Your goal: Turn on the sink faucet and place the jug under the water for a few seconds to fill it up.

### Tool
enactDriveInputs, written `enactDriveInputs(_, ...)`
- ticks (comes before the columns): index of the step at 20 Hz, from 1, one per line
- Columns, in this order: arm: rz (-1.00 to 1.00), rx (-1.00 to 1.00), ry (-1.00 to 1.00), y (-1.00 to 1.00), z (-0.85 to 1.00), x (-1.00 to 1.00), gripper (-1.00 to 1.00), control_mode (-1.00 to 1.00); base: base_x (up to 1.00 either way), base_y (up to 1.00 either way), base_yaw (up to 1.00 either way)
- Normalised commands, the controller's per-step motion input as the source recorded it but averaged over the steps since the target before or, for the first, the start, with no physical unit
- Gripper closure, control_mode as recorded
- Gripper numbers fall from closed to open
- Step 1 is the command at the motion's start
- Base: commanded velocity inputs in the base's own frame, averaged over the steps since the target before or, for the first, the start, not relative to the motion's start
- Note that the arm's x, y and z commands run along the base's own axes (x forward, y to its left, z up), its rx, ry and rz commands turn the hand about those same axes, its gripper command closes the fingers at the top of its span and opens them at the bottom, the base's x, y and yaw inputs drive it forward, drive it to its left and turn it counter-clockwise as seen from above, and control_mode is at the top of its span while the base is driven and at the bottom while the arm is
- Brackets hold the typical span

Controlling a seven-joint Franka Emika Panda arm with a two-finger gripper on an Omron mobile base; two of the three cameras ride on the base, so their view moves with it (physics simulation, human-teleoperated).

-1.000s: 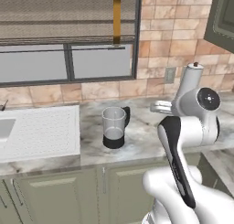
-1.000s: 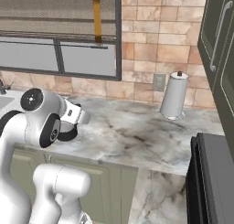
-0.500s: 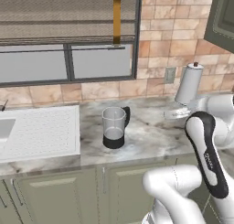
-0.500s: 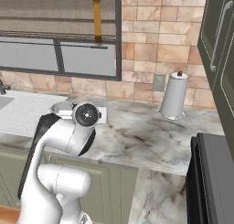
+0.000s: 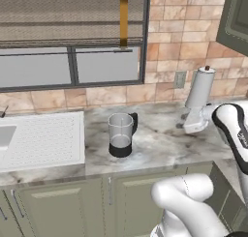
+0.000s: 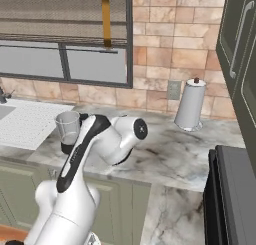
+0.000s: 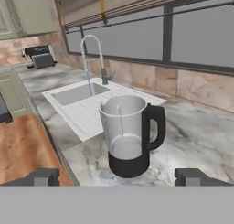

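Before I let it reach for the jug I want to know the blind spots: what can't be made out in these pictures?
- Sink: left base view, cut off by the left edge.
- Sink faucet: hand view, lever too small to read its position.
- Jug: right base view, its base and handle hidden behind the arm.
- Gripper: hand view, just the open tips show at the bottom; in the left base view the hand is in sight at the right.

a marbled grey table [image 5: 160, 144] runs below a tan tiled wall [image 5: 169, 47] and a wide window [image 5: 72, 66]; pale green cabinets [image 5: 63, 207] sit underneath, dark cupboards [image 6: 240, 54] hang right.
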Motion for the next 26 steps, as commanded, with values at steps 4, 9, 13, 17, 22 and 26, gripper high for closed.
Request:
enactDriveInputs(4,0.1,0.0,0.0,-0.11,-0.24,0.15,-1.0,-1.0,0.0,0.0,0.0)
enactDriveInputs(9,0.12,0.0,-0.02,0.0,-0.19,0.29,-1.0,-1.0,0.0,0.0,0.0)
enactDriveInputs(13,0.13,0.01,-0.04,0.1,-0.18,0.27,-1.0,-1.0,0.0,0.0,0.0)
enactDriveInputs(17,0.16,0.0,-0.01,0.18,-0.07,0.4,-1.0,-1.0,0.0,0.0,0.0)
enactDriveInputs(22,0.15,0.0,0.0,0.3,0.0,0.4,-1.0,-1.0,0.0,0.0,0.0)
enactDriveInputs(26,0.12,0.0,0.0,0.27,-0.02,0.39,-1.0,-1.0,0.0,0.0,0.0)
